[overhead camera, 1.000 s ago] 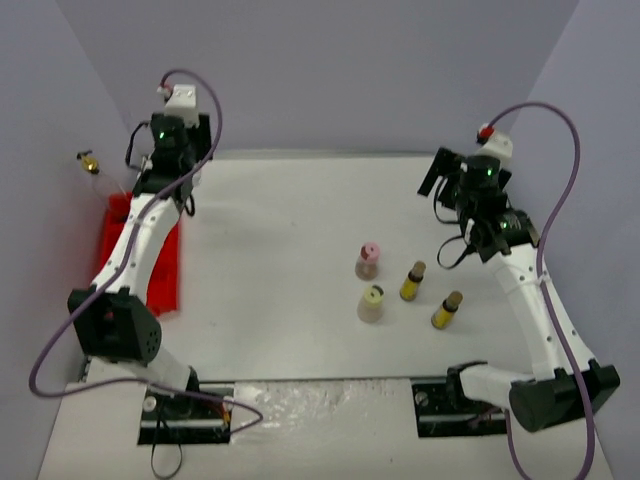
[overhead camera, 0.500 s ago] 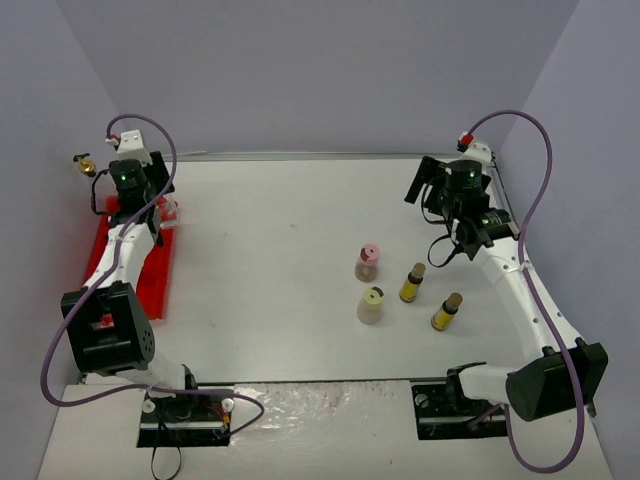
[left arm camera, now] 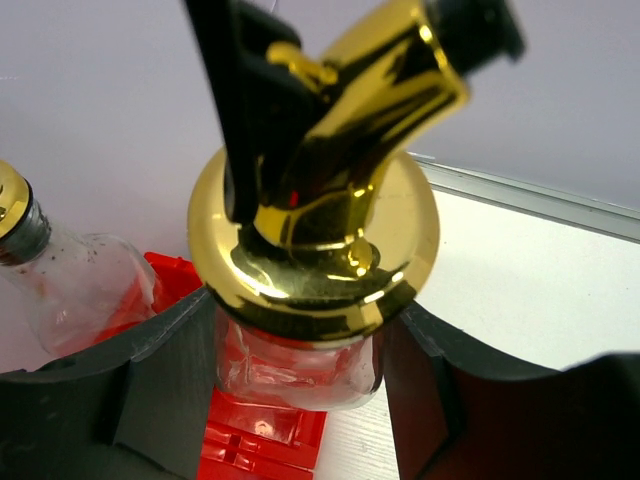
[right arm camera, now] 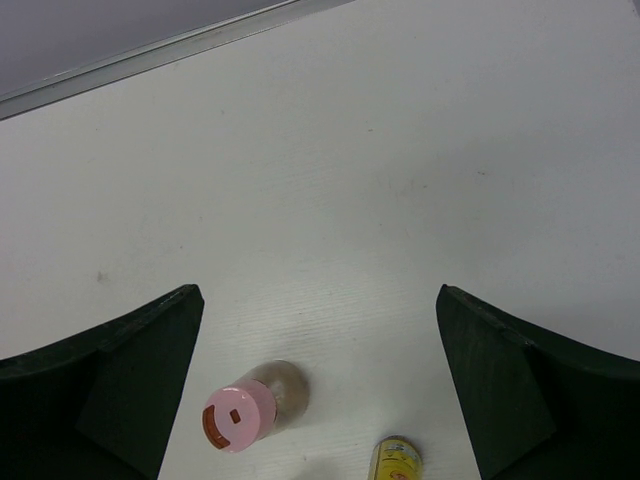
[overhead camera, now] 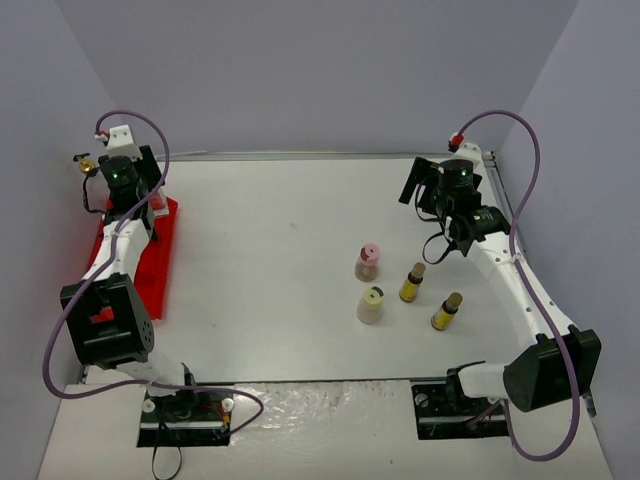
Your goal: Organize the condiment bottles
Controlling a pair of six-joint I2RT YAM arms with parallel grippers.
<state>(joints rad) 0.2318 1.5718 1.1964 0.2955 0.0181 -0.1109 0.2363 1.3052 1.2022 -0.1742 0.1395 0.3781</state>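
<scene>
Left gripper [left arm camera: 300,375] pinches a gold-spouted clear bottle [left arm camera: 320,240] just below its cap, over the red tray [overhead camera: 150,275], likely to stand it beside its twin [left arm camera: 75,285] (pairs together); right gripper [right arm camera: 320,390] hangs spread, apart from the pink-capped bottle [right arm camera: 238,417]

Bright gold, clear glass, matt black and white

The pour spout [left arm camera: 340,170] on the clear bottle [left arm camera: 295,365] looks like mirror-polished gold metal. The body below it and the second clear bottle [left arm camera: 85,295] look like smooth transparent glass. The red tray [left arm camera: 265,440] is glossy moulded plastic. The fingers [left arm camera: 150,390] of the left gripper [left arm camera: 300,385] are matt black plastic, like those of the right gripper [right arm camera: 320,380]. The table [right arm camera: 400,150] is matt white with a faint fine grain, and the pink cap [right arm camera: 237,417] looks like dull plastic.
</scene>
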